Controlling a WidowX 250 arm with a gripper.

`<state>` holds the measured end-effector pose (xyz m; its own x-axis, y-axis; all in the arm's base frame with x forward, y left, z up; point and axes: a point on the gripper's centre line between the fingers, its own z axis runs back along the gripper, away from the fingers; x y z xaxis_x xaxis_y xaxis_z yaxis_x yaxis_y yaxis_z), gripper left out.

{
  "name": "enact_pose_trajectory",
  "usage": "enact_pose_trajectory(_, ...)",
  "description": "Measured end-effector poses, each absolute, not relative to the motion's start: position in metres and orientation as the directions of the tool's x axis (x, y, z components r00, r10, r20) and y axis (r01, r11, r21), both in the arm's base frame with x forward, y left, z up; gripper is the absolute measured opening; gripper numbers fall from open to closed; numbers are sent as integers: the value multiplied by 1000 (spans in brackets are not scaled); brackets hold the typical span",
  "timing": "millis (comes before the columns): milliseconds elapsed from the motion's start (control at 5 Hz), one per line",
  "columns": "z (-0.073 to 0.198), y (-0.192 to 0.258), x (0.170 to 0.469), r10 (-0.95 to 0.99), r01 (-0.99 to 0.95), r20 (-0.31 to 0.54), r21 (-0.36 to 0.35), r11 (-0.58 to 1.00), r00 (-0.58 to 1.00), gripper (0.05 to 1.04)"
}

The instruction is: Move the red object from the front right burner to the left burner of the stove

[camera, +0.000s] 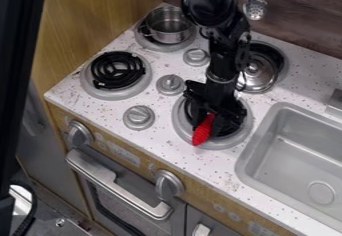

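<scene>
Over the burner (182, 136) nearest the sink (264, 166), your hand (214, 122) at the red toy (202, 131), whether pinching or spread you cannot tell, pot (168, 29) farther back.

A slim red ridged object (202, 132) slants over the front right burner (220, 145), lower end at its outer rim

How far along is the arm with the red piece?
Looks done: claw is at the red piece, over the burner beside the sink. In hand: the red piece, though whether it's gripped or resting there, I can't tell. Left, probably: separating the two; claw isn't clear of it yet.
</scene>
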<state>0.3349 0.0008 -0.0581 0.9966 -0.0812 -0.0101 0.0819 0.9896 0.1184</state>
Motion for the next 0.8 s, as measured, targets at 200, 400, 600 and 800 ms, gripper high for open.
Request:
enact_pose_trajectory(200,-54,-2,342,-82,76,57,106,991,995,395)
enact_pose_trajectory(400,-32,39,351,31,-51,133,152,987,991,394)
enact_pose_trajectory(600,-2,98,359,204,-234,179,166,958,962,393)
enact_pose_trajectory(800,-1,140,353,272,-298,154,180,938,950,393)
